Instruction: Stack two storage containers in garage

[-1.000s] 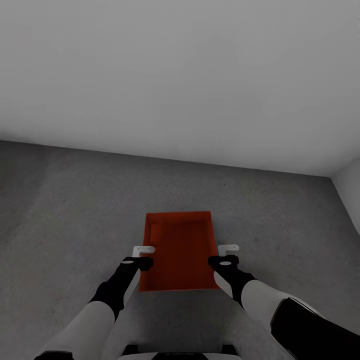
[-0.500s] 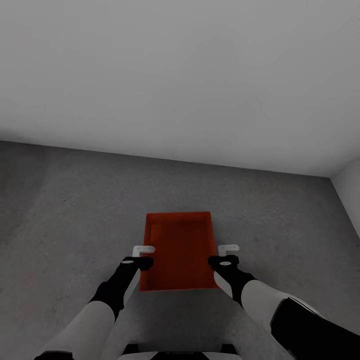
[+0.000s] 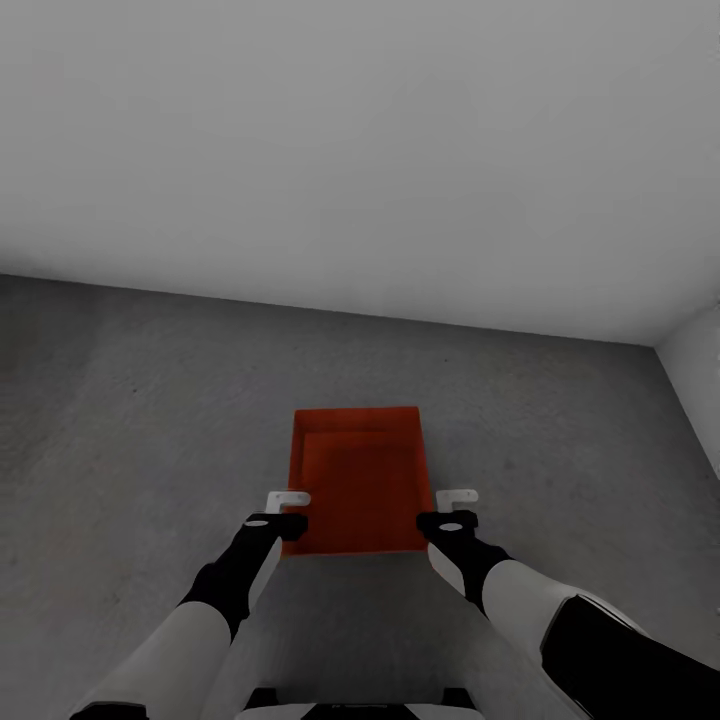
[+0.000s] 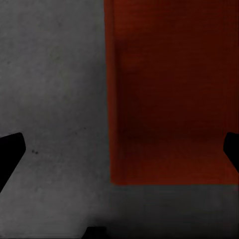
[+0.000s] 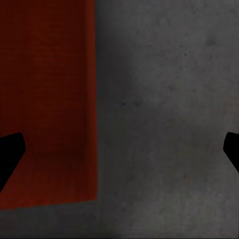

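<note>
One bin down, grippers clear

One bin [image 3: 360, 480] sits on the concrete floor [image 3: 130, 420] near the white wall [image 3: 360, 150], seemingly as the stack's base. Left gripper [image 3: 287, 510] and right gripper [image 3: 458, 508] flank it, fingers spread, empty.

Head camera looks down; both wrist cameras, nearer, share the container [image 3: 360, 480].
</note>
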You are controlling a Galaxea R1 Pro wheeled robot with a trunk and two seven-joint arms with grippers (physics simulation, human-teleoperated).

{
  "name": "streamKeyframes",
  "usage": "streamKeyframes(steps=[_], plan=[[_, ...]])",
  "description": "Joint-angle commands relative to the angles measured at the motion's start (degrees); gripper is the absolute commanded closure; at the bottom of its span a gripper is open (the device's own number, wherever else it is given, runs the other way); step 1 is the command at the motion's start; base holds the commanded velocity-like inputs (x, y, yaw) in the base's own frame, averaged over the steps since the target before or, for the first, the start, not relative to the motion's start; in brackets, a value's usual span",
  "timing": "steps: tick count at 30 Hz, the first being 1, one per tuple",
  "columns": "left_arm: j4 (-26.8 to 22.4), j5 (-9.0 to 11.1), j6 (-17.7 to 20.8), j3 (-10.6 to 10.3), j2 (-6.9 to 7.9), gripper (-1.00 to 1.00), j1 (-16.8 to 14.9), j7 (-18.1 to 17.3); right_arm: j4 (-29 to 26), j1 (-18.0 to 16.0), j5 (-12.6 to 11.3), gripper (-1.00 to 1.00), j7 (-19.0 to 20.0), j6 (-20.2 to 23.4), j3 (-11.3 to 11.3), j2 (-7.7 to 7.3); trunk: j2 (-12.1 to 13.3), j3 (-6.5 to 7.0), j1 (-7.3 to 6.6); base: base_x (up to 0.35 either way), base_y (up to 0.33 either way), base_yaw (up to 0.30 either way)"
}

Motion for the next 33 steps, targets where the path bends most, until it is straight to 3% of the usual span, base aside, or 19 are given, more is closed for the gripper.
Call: streamKeyframes(steps=[1, 33], plan=[[-0.1, -0.4, 0.3, 0.1, -0.03, -1.0, 0.0, 0.0, -0.1, 0.0, -0.4, -1.0, -0.3, 0.2, 0.5, -0.01, 0.0, -0.04, -0.03, -0.332, 0.0, 0.0], [0.0, -0.4, 0.0, 0.1, -0.04, -1.0, 0.0, 0.0, -0.1, 0.0, -0.4, -1.0, -0.4, 0.2, 0.5, 0.0, 0.0, -0.04, -0.03, -0.321, 0.0, 0.0]])
